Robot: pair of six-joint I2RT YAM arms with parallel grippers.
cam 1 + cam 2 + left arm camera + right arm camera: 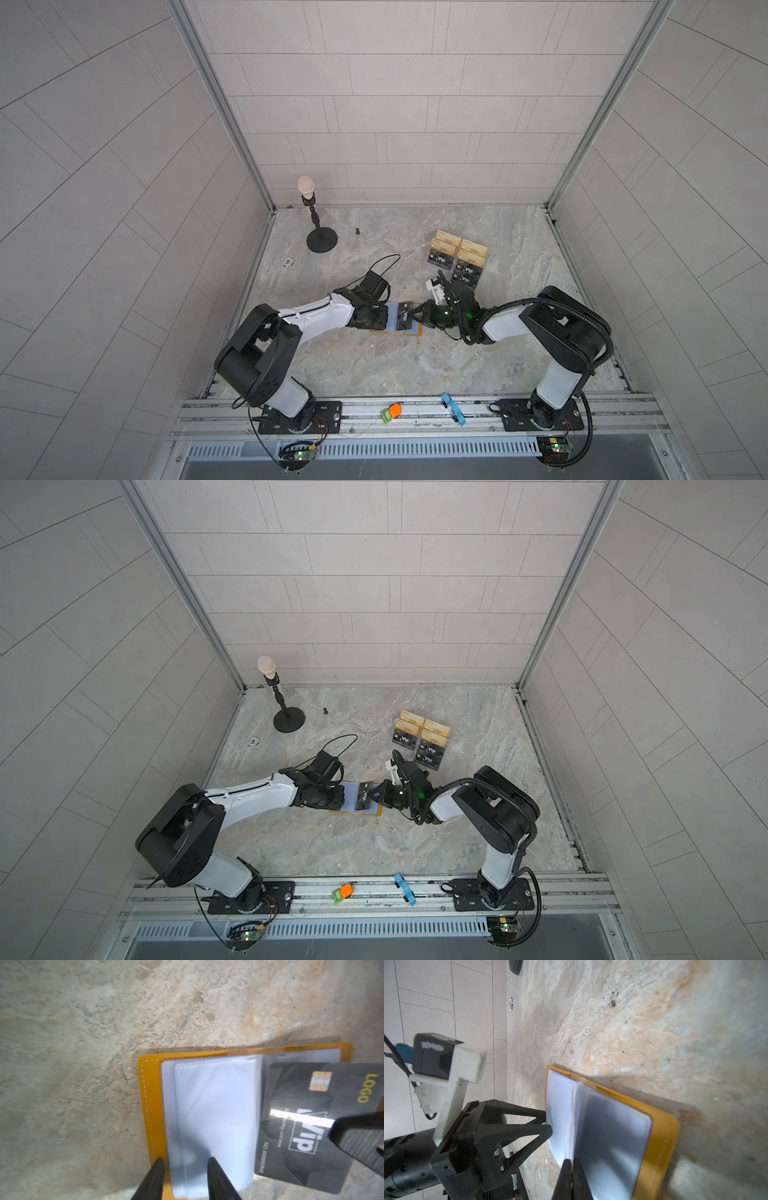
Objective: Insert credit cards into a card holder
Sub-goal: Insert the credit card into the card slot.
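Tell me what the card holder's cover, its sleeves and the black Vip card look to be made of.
Card holder cover: mustard leather or faux leather, matte, with white stitching along the edge. Sleeves: soft clear plastic, slightly frosted, with seam lines. Vip card: rigid glossy plastic, likely; a bright glare streak crosses it.

A robotics lab test cell: pale grey tile-patterned wall panels (395, 104) in silver aluminium framing (222, 104) enclose a marbled stone-look tabletop (374, 365). A black-and-white left robot arm (316, 316) and its matching right arm (557, 378) are bolted to a slotted aluminium rail (357, 415).
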